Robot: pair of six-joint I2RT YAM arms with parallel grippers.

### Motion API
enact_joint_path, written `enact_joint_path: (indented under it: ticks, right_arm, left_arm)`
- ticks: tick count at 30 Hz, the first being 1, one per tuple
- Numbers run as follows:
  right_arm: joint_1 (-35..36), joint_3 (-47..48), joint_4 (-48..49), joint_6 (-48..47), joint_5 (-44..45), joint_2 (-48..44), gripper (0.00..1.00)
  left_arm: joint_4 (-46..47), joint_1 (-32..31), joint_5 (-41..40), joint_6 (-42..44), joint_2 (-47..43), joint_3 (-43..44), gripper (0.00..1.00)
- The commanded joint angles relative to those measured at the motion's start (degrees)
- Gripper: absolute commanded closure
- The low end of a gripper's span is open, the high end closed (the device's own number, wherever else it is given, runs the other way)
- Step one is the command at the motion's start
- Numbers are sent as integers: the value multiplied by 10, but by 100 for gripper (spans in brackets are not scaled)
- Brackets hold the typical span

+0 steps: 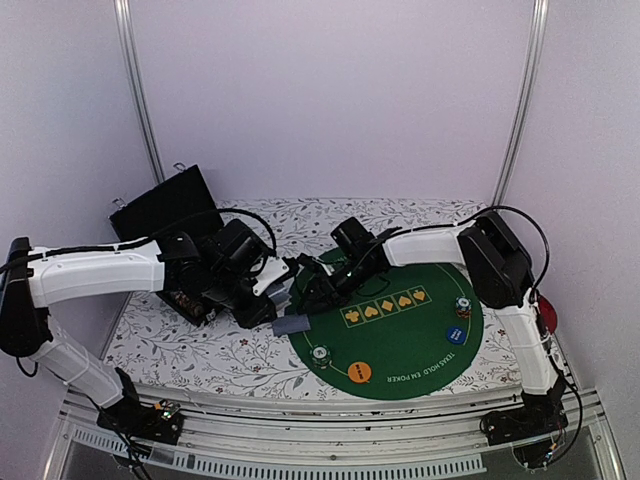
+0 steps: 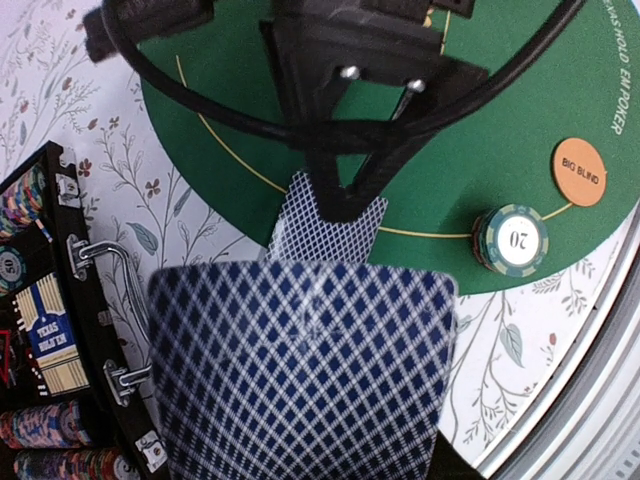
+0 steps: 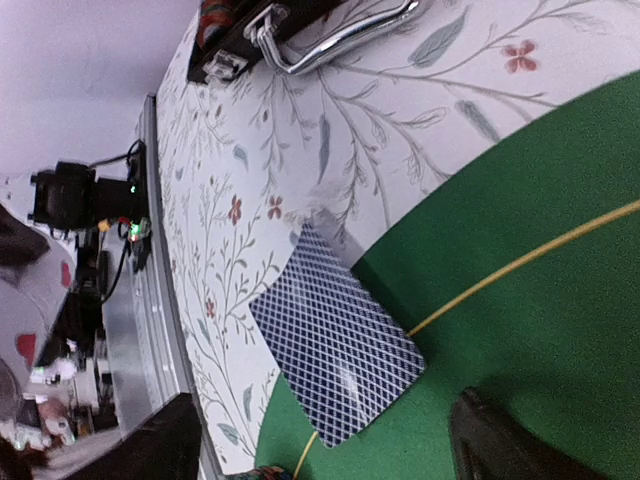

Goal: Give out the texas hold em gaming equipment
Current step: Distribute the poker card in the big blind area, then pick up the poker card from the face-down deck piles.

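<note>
My left gripper (image 1: 262, 295) is shut on a deck of blue-backed playing cards (image 2: 300, 375) that fills the lower part of the left wrist view and hides its fingers. One single card (image 3: 335, 340) lies face down across the left rim of the green poker mat (image 1: 400, 340), half on the floral cloth. My right gripper (image 1: 312, 288) hovers just above that card with its fingers (image 3: 495, 440) spread open and nothing between them. On the mat stand a striped chip stack (image 2: 510, 240), a second stack (image 1: 462, 307), an orange Big Blind disc (image 2: 580, 172) and a blue disc (image 1: 455, 336).
An open black case (image 1: 165, 215) with rows of chips (image 2: 40, 450) sits at the back left, its metal handle (image 3: 330, 35) close to the mat. A red round object (image 1: 546, 315) shows at the table's right edge. The metal rail (image 1: 330, 415) runs along the front.
</note>
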Motion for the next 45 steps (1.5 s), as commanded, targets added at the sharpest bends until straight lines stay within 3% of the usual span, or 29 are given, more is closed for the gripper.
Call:
enact_joint_path:
  ticks: [1,5,9,12,22,32,40,45]
  right_arm:
    - [-20,-3,-29,-31,119,-82,0]
    - [-40,-66,53,-13,89,-159,1]
    - [-35,-116,184,38,-111,-185,1]
    - [-15,-102,197,57,-83,-167,1]
    - [5,-62,230,100,-139,-102,5]
    - [13,-47,318,172,-145,-45,9]
    - [19,-40,320,182,-140,-27,12]
    - [20,-43,263,148,-103,-42,33]
  left_arm:
    - [-1,7,4,9,2,12,56]
    - [0,7,8,12,4,18,56]
    - [0,6,11,15,8,24,56]
    - [0,6,11,16,10,30,56]
    - [0,6,22,14,13,31,56]
    - [11,6,25,17,22,43,56]
    - [12,6,25,21,28,42,56]
    - [11,6,18,22,27,39,57]
